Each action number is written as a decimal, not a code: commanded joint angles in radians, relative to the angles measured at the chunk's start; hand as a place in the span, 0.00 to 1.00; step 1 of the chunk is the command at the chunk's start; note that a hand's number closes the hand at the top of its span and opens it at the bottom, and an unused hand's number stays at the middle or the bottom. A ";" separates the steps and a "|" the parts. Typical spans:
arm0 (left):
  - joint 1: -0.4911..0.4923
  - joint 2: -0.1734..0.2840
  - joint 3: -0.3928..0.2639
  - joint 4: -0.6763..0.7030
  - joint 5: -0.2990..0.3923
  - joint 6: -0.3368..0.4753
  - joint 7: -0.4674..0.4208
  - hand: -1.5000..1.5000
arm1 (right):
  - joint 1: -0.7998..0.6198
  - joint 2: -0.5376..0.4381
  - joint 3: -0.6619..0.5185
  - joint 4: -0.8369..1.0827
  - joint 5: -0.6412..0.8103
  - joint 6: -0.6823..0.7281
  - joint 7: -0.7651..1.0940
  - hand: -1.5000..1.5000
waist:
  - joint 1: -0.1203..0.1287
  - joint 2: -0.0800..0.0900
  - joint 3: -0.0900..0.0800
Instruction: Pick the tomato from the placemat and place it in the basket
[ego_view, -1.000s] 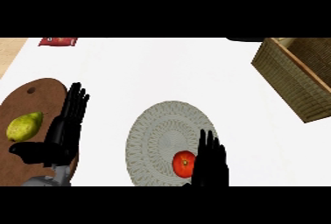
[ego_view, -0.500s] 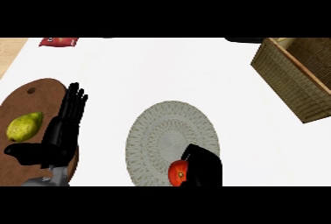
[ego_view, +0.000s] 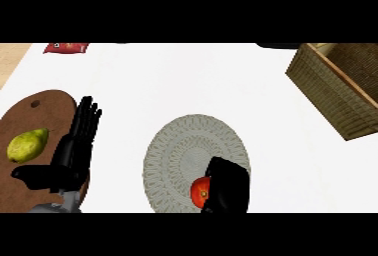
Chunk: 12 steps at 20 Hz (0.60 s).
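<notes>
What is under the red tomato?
The red tomato lies on the round grey woven placemat, near its lower edge. The black right hand curls over the tomato, hiding its right side and the mat beneath.

At lower centre a round grey placemat (ego_view: 193, 152) lies on the white counter (ego_view: 184, 85). The right hand (ego_view: 227, 186) curls over a red tomato (ego_view: 198, 190) at the mat's lower right edge. At left, the left hand (ego_view: 74, 150) rests open, fingers straight, beside a yellow-green pear (ego_view: 26, 145) on a brown board (ego_view: 33, 115). A wicker basket (ego_view: 332, 87) sits upper right.
</notes>
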 joint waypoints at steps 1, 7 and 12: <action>-0.024 -0.009 -0.009 -0.018 -0.009 0.010 0.019 0.50 | -0.159 0.027 -0.230 0.151 -0.013 -0.008 0.130 1.00 | 0.019 0.018 0.007; -0.043 -0.010 -0.018 -0.017 -0.004 -0.012 0.004 0.50 | -0.371 -0.098 -0.572 0.322 -0.007 -0.007 0.076 1.00 | 0.062 0.054 0.005; -0.054 -0.015 -0.040 -0.012 0.000 -0.037 0.010 0.50 | -0.608 -0.133 -0.728 0.481 0.047 -0.098 0.055 1.00 | 0.109 0.051 0.006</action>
